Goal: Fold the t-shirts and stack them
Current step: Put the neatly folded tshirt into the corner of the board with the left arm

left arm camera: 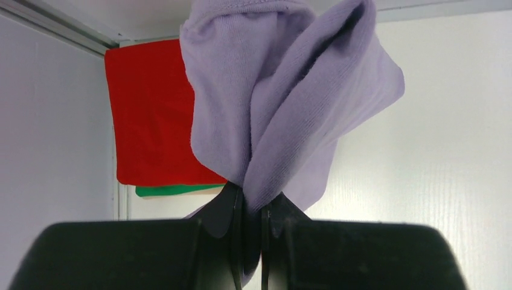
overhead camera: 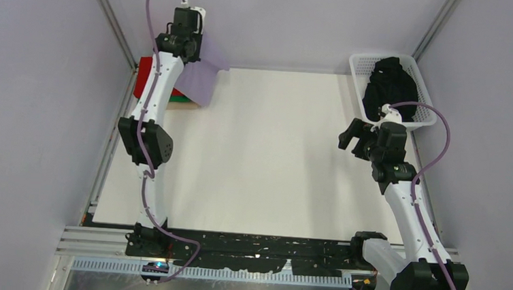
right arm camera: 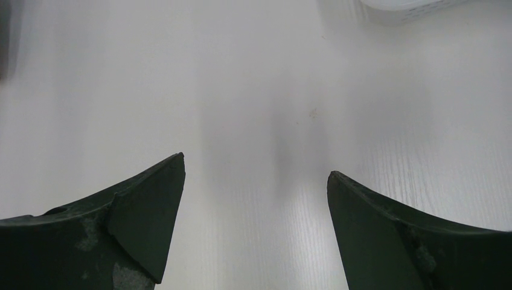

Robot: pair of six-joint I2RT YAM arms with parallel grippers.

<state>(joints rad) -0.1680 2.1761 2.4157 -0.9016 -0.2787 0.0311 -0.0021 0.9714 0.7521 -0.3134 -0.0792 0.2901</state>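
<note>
- Lavender cloth is pinched between the clenched fingers of the left claw (left arm camera: pixel 253 204). The lavender t-shirt (left arm camera: pixel 272 109) is held bunched and lifted at the far left corner of the table (overhead camera: pixel 266 159). Only a small gather of fabric is seen in the grip, so a slip could be caused by any quick swing.
- The red t-shirt (left arm camera: pixel 151 115) lies folded on the green t-shirt (left arm camera: pixel 175 190), just beside and partly behind the hanging cloth. If the lavender t-shirt is dragged across them, the two could be shifted or the top layer rucked.
- The lavender t-shirt is crumpled into loose folds, not flat. If it is lowered as it hangs, it is judged likely to land twisted, and creases would be carried into every fold made after.
- The right claw (right arm camera: pixel 256 175) is spread wide with nothing in it. It is poised over bare table near the white lattice basket (overhead camera: pixel 362 60), well apart from the lavender t-shirt. From one grip point alone the garment cannot be stretched out. A second corner would need to be taken, and a wrong layer could be caught in the bunched cloth.
- A black t-shirt (overhead camera: pixel 389 86) is heaped in the basket. Its dark folds are hard to read from above, so a poor pick could be made there, and the basket could be lifted or tipped along with it.
- Whether the lavender hem touches the table cannot be told.
</note>
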